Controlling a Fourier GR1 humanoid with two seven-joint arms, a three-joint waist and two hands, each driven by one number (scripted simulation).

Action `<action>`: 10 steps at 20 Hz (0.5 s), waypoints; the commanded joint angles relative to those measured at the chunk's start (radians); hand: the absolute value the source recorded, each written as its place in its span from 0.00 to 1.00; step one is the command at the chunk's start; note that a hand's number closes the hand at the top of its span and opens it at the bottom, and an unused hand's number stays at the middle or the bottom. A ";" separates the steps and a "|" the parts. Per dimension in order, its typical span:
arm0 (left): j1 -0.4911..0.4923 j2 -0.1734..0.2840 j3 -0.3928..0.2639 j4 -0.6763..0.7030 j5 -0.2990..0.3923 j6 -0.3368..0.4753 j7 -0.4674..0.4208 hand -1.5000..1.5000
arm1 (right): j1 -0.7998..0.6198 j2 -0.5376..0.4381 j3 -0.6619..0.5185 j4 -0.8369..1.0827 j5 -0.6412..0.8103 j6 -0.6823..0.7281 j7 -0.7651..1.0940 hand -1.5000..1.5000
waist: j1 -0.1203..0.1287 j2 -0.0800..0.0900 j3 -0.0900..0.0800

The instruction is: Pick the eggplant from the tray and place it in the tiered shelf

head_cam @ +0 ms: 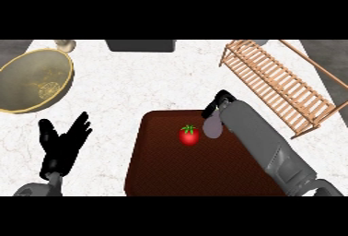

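Observation:
A pale purple eggplant [212,127] is over the far right part of the dark brown tray [170,175], just right of a red tomato [189,135]. My right hand [221,102] curls over the eggplant's far end, and the grey forearm hides its right side. I cannot tell whether the eggplant touches the tray. The wooden tiered shelf [282,87] stands at the upper right, just beyond that hand. My left hand [62,142] rests open at the lower left, fingers up, well clear of the tray.
A large golden bowl [32,80] sits at the far left. A dark grey box [141,45] and a small pale object [66,44] stand at the counter's far edge. White marble counter [136,87] lies between bowl, tray and shelf.

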 commanded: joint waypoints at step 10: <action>0.007 -0.005 -0.008 0.003 -0.011 0.000 0.013 0.50 | -0.401 0.029 0.123 0.069 0.454 -0.764 0.176 1.00 | 0.023 0.002 0.015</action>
